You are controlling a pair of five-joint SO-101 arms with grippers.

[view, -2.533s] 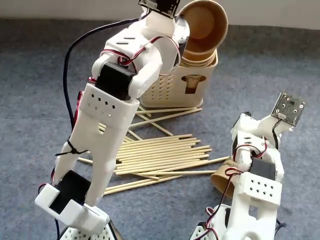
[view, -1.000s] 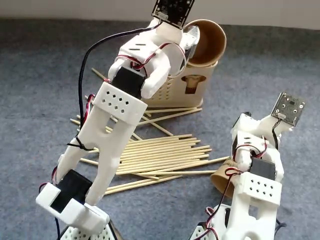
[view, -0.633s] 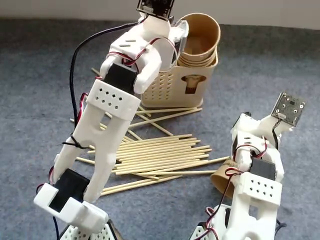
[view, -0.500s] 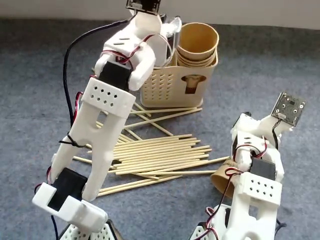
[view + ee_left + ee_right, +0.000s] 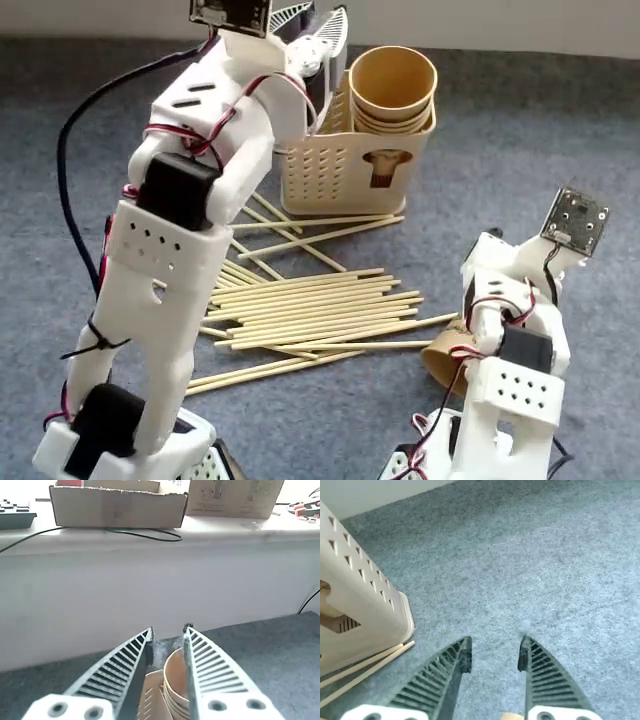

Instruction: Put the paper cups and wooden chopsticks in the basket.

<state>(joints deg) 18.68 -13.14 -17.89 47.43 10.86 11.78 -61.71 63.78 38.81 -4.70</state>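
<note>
Your left claw (image 5: 312, 22) stands released, holding nothing, above the basket (image 5: 340, 175), just beside the stacked paper cups (image 5: 392, 85) that sit inside it. Your right claw (image 5: 495, 641) is released too, low over the grey surface (image 5: 560, 130). Between the basket and the arms, wooden chopsticks (image 5: 320, 310) lie scattered on the surface. One more paper cup (image 5: 440, 355), it seems, lies on its side against the right arm.

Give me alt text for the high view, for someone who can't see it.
The left gripper hangs open just above a cream basket holding stacked paper cups. Wooden chopsticks lie scattered on grey carpet in front of it, and another paper cup lies on its side beside the right arm.
</note>
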